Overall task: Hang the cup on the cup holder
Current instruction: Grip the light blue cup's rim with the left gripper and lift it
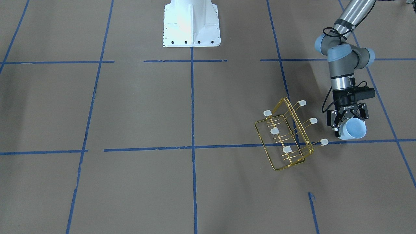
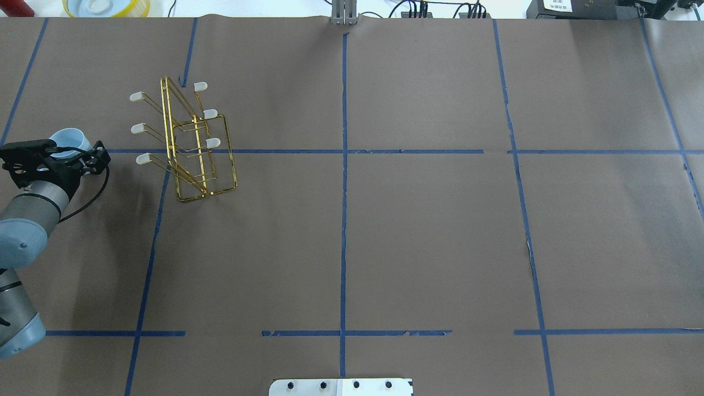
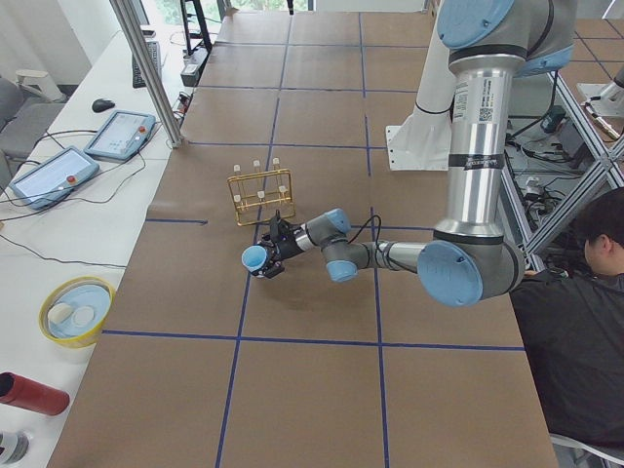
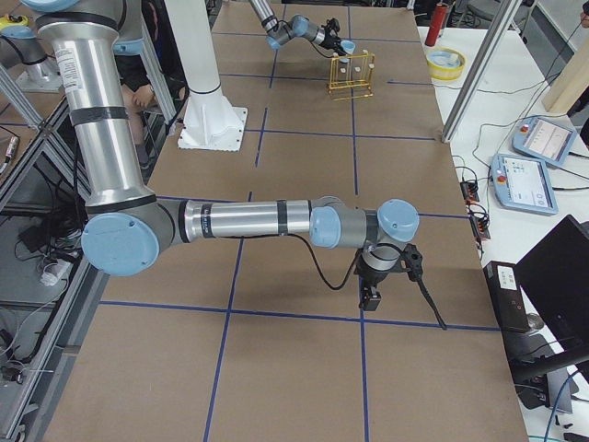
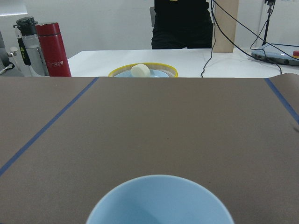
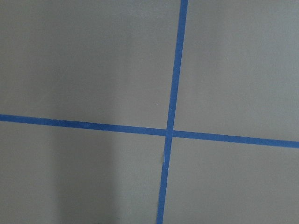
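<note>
My left gripper (image 1: 347,124) is open around the pale blue cup (image 1: 354,129), which is on its side on the table, with the open mouth pointing away from the wrist. The cup also shows in the overhead view (image 2: 70,140) and fills the bottom of the left wrist view (image 5: 159,201). The gold wire cup holder (image 1: 286,136) stands tilted on the table a short way from the cup, with several white-capped prongs; it also shows in the overhead view (image 2: 190,143). My right gripper (image 4: 372,296) shows only in the exterior right view, pointing down over bare table far from the rack; it is open.
A yellow-rimmed bowl (image 5: 142,71) and a red bottle (image 5: 52,49) sit on the white bench beyond the table's left end. The white robot base (image 1: 191,24) stands at the table's middle. A person (image 3: 575,322) sits beside the robot. Blue tape lines cross the brown table.
</note>
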